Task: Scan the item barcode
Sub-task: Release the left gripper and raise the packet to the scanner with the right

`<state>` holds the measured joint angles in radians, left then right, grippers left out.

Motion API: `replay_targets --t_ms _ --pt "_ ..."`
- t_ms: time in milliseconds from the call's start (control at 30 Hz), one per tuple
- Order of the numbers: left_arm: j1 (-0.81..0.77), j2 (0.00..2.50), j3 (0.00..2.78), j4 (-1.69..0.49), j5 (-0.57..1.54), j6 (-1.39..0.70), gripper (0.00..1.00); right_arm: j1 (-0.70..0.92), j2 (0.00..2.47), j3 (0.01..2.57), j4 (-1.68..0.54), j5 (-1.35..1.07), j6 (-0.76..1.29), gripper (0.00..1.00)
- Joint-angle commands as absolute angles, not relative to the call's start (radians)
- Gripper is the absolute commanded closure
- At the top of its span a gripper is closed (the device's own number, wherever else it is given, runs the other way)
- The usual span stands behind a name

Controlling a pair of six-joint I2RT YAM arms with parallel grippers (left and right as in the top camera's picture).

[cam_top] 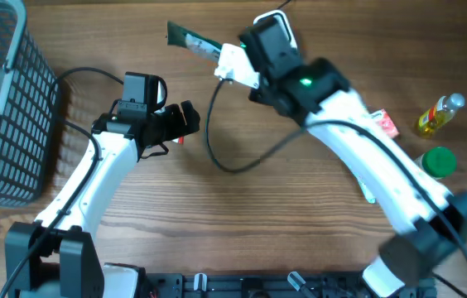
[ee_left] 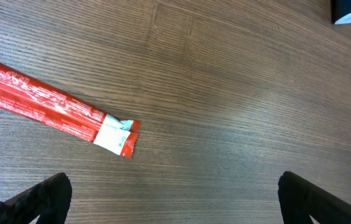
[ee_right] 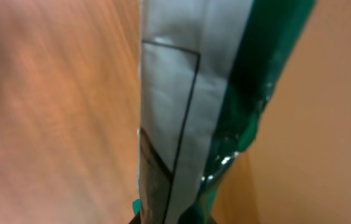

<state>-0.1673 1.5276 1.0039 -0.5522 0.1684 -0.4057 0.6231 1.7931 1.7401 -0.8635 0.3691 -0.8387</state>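
I see right tool (cam_top: 227,64) clenched on green packet (cam_top: 190,40), far side. Left tool (cam_top: 185,122) released by red packet (ee_left: 45,102). Basket (cam_top: 18,116) sits far left on counter (cam_top: 258,215).

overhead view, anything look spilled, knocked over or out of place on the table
Only the yellow bottle near the right edge stands out: it appears to lie on its side, though no liquid shows around it. A black cable also loops loosely across the middle of the table. Nothing looks damaged.
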Motion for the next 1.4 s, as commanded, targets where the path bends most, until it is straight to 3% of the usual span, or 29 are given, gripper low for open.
replay_targets --t_ms 0,367,567,1033,1367 --pt "-0.163 1.52 1.016 -0.549 0.166 -0.404 0.0 0.627 1.896 1.76 -0.731 0.494 -1.011 0.96" --pt "-0.163 1.52 1.016 -0.549 0.166 -0.404 0.0 0.595 2.077 1.76 -0.159 0.587 -1.371 0.96" --pt "-0.163 1.52 1.016 -0.549 0.166 -0.404 0.0 0.514 2.137 1.76 0.041 0.575 -1.218 0.96" --pt "-0.163 1.52 1.016 -0.549 0.166 -0.404 0.0 0.474 2.23 1.758 -0.035 0.382 -0.908 0.96" --pt "-0.163 1.52 1.016 -0.549 0.166 -0.404 0.0 0.485 2.23 1.758 -0.265 0.266 -0.905 0.95"
